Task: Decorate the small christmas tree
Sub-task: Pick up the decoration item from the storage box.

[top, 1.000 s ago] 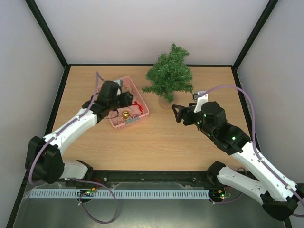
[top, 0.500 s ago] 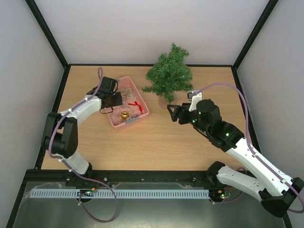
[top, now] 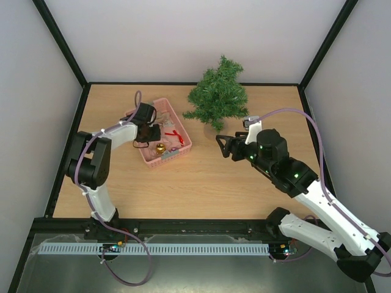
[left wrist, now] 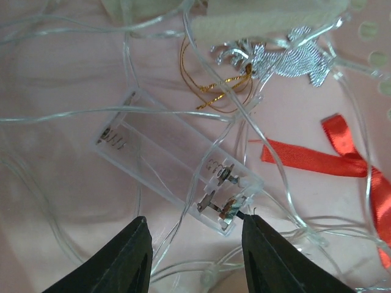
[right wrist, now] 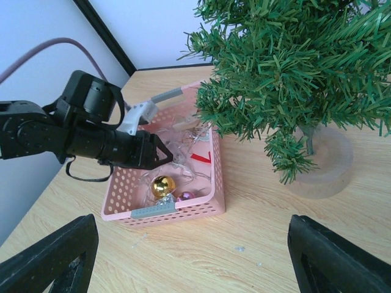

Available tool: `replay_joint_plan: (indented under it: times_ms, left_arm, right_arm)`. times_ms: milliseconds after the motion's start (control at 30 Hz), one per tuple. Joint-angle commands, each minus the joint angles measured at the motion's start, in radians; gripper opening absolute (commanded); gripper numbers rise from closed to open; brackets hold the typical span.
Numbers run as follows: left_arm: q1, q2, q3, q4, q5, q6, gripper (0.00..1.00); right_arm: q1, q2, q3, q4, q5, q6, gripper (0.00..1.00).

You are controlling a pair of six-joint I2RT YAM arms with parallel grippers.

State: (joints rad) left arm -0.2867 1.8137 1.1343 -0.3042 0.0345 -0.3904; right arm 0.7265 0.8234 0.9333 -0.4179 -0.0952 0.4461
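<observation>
The small christmas tree (top: 217, 97) stands upright at the back of the table on a round pale base (right wrist: 324, 160); its green branches fill the top of the right wrist view (right wrist: 293, 61). My left gripper (top: 157, 132) is down inside a pink basket (top: 185, 145), open. Its fingers (left wrist: 131, 259) straddle the near end of a clear battery box (left wrist: 171, 159) amid a tangle of clear light string. My right gripper (top: 223, 145) hovers open and holds nothing, over the table in front of the tree.
The basket (right wrist: 183, 209) also holds a gold ball (right wrist: 162, 185), a small pink ball (right wrist: 185, 196), a red ribbon (left wrist: 342, 155), a silver reindeer ornament (left wrist: 293, 58) and gold thread (left wrist: 220, 91). Black frame posts and pale walls ring the table.
My left arm has folded back and its gripper has sunk lower into the basket, its jaws narrowing. My right gripper has shifted slightly left and up, toward the tree.
</observation>
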Motion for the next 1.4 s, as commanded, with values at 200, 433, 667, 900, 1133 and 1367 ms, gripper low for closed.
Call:
replay_joint_plan:
  times_ms: [200,433,667,900,1133,1367]
  left_arm:
    - [0.004,0.064,0.037,0.023,0.071,0.069,0.30]
    - [0.000,-0.001,0.056,-0.037,0.094,0.094,0.02]
    - [-0.004,-0.190,0.059,-0.079,0.052,0.081,0.02]
    - [-0.005,-0.320,0.062,-0.086,0.141,0.071,0.02]
    - [-0.005,-0.468,0.120,-0.106,0.239,0.064,0.02]
    - [-0.006,-0.594,0.234,-0.076,0.361,0.014,0.02]
  right_arm:
    - [-0.002,-0.044,-0.026,0.021,0.006,-0.033,0.84]
    - [-0.002,-0.056,-0.027,0.003,0.027,-0.034,0.84]
    - [-0.001,-0.063,-0.081,0.032,-0.030,-0.020,0.83]
    - [-0.001,-0.059,-0.079,0.046,-0.021,0.003,0.83]
    - [-0.001,-0.019,-0.033,0.112,-0.081,-0.040,0.82]
    - [0.056,0.024,-0.063,0.263,-0.143,-0.033,0.79]
